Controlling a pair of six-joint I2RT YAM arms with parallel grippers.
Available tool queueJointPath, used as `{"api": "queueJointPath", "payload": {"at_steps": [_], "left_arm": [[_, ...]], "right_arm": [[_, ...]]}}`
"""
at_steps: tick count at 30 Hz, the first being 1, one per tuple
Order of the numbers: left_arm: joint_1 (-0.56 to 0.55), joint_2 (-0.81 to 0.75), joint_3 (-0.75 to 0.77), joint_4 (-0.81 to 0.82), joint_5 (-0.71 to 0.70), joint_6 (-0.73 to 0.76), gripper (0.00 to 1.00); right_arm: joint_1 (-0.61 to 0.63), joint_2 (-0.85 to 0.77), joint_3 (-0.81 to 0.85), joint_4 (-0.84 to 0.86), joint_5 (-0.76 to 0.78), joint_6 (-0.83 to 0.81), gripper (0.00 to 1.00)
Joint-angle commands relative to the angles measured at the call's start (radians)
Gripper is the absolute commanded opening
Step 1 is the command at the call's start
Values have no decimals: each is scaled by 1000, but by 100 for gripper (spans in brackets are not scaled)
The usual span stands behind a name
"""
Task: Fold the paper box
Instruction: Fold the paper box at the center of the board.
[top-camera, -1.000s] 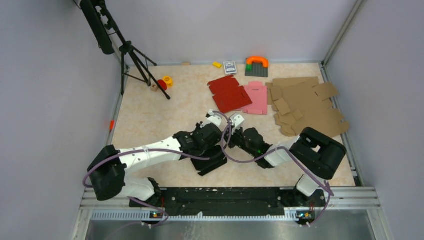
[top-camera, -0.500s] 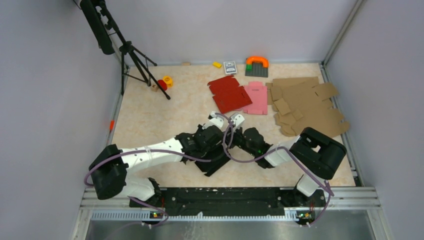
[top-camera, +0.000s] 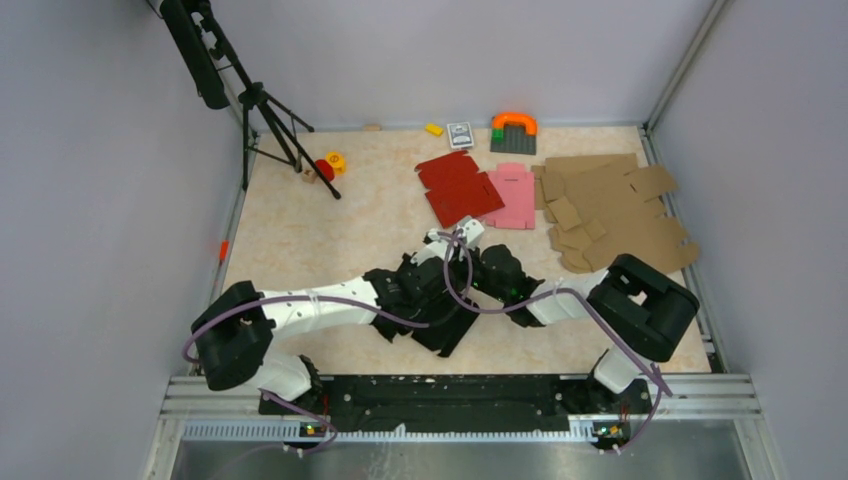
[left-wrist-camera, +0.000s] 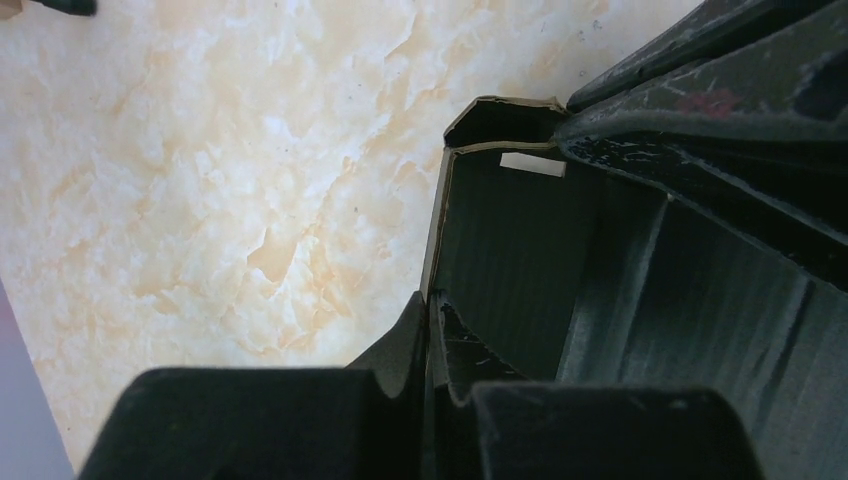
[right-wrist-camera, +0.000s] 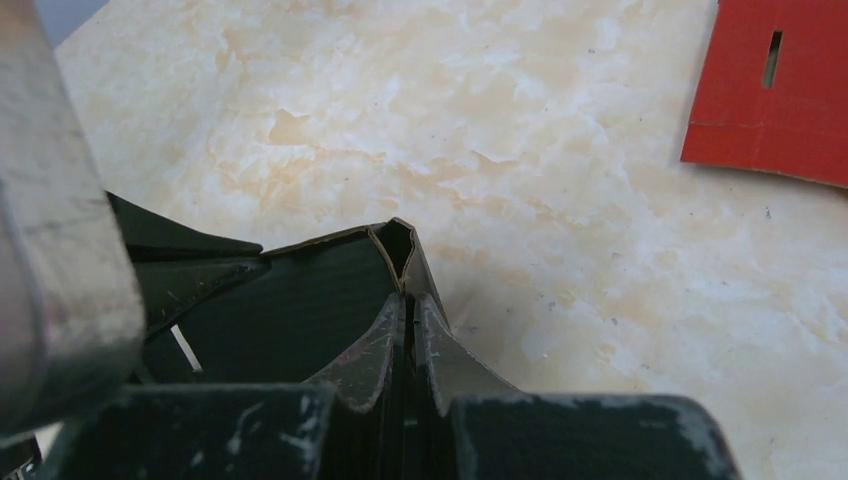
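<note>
Fingers of your left gripper (left-wrist-camera: 430, 330) and right gripper (right-wrist-camera: 408, 310) each clamp a wall of the matte black thin-cardboard box blank (top-camera: 455, 335); opposing pulls could tear it.

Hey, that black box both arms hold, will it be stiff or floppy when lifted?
Probably floppy: the box is thin card with fold lines, its corners kinked. Likely light, since the left pincer and right pincer each hold it by one thin edge.

Bright, even light from overhead, only soft shadows around the paper box (top-camera: 447, 330), and up close beside it both wrist views go dark and murky, their near edges blurred, perhaps just out of focus.
</note>
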Motion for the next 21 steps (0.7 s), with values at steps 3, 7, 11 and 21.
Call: {"api": "queueJointPath", "payload": {"at_steps": [3, 7, 11, 21], "left_arm": [[-13, 24, 35, 17, 41, -25, 0], [-13, 22, 45, 12, 59, -37, 0], [-15, -1, 48, 14, 53, -33, 0], [-55, 4, 164, -90, 82, -22, 0]], "right_arm": [[5, -21, 59, -89, -74, 64, 0], [-3, -18, 53, -94, -97, 94, 0], [-45, -21, 6, -37, -104, 126, 4], [-84, -17, -77, 145, -122, 99, 0]]}}
